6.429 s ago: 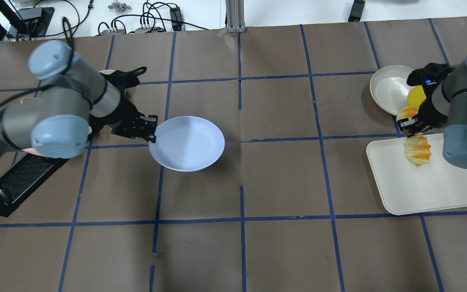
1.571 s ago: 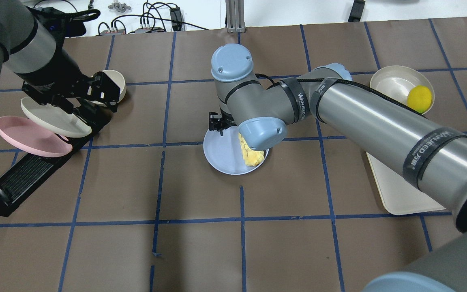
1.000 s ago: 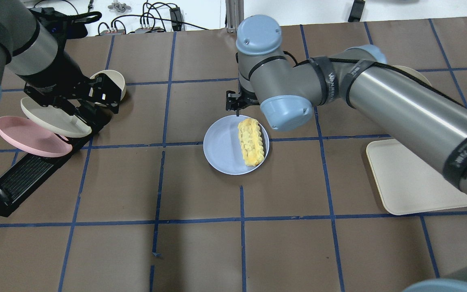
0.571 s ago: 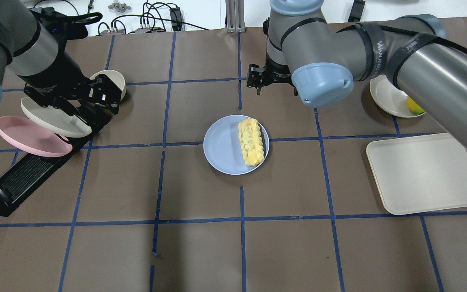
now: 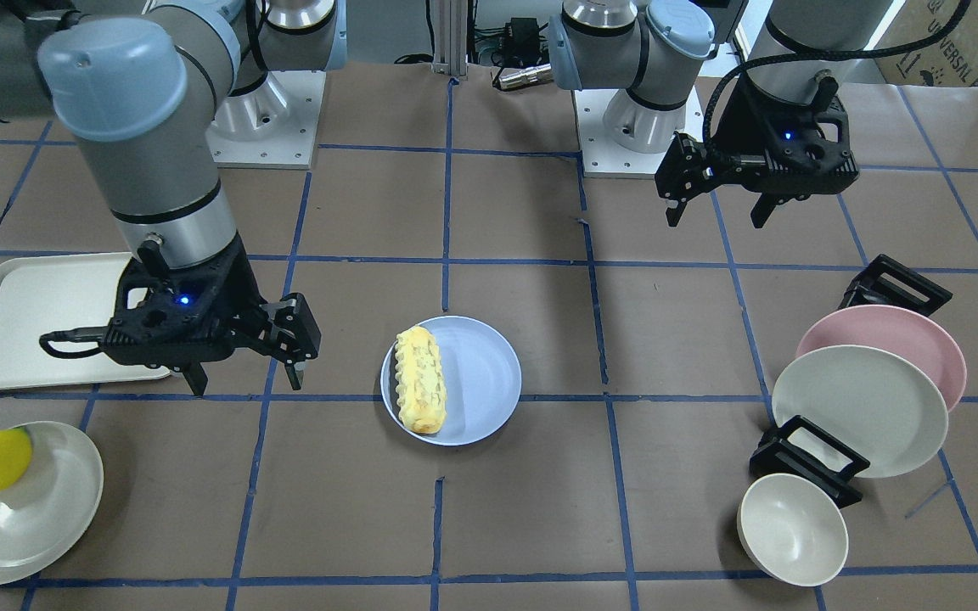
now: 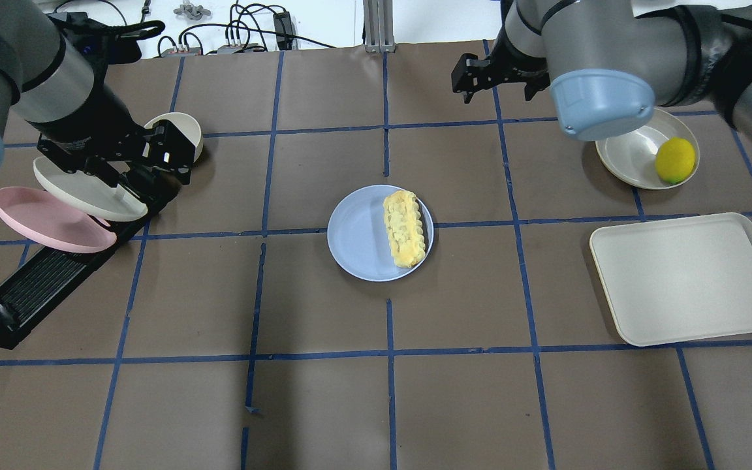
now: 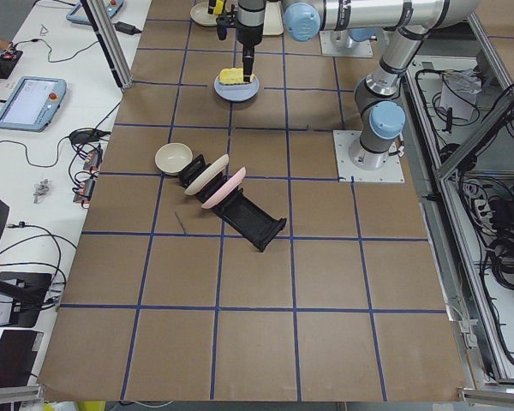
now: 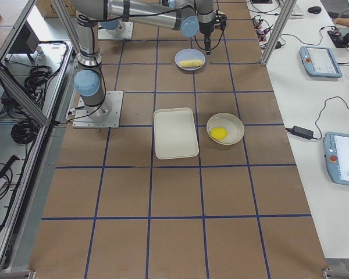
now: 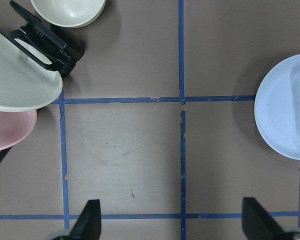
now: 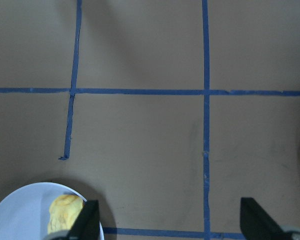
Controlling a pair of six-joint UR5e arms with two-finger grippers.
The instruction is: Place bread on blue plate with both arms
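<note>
The bread (image 6: pixel 405 228) lies pale side up on the right half of the blue plate (image 6: pixel 356 235) at the table's middle; it also shows in the front view (image 5: pixel 419 392) on the plate (image 5: pixel 485 378). My right gripper (image 6: pixel 497 94) is open and empty, raised beyond and to the right of the plate; it shows in the front view (image 5: pixel 247 382). Its wrist view shows the plate's edge (image 10: pixel 20 215) and the bread's end (image 10: pixel 62 212). My left gripper (image 6: pixel 144 171) is open and empty high over the table between the dish rack and the plate (image 9: pixel 282 110).
A black dish rack (image 6: pixel 43 281) at the left holds a pink plate (image 6: pixel 43 219) and a cream plate (image 6: pixel 82 192); a cream bowl (image 6: pixel 180 127) stands behind it. A cream tray (image 6: pixel 689 277) lies at the right. A cream plate (image 6: pixel 634 153) holds a yellow lemon (image 6: pixel 675 160).
My right gripper has let go of the bread on the blue plate, then risen and drawn back toward the far right. The left arm has let go of the blue plate and risen.
</note>
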